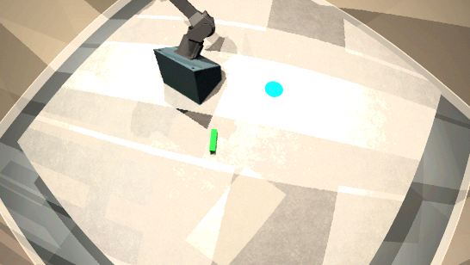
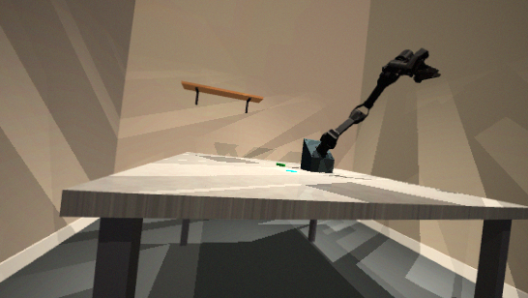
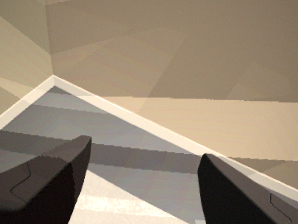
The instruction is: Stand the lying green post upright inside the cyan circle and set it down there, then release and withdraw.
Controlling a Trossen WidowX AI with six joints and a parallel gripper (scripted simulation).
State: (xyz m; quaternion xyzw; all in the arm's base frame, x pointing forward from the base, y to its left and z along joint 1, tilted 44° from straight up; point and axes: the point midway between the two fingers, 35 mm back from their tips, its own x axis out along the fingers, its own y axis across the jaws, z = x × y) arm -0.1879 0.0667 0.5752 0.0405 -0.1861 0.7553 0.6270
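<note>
The green post (image 1: 213,140) (image 2: 280,164) lies on its side on the table. The cyan circle (image 1: 274,89) (image 2: 291,171) is a flat disc on the table, with nothing standing on it. In the top view it is up and to the right of the post. My gripper (image 2: 439,74) (image 3: 146,154) is raised high above the table, far from both post and circle. In the wrist view its two fingers stand apart with nothing between them. The gripper is out of frame in the top view.
The arm's dark blue-grey base block (image 1: 181,75) (image 2: 317,157) stands on the table (image 2: 290,205), near the post and the circle. An orange-brown shelf (image 2: 220,92) is on the wall behind. The wrist view shows walls, floor and a bit of table.
</note>
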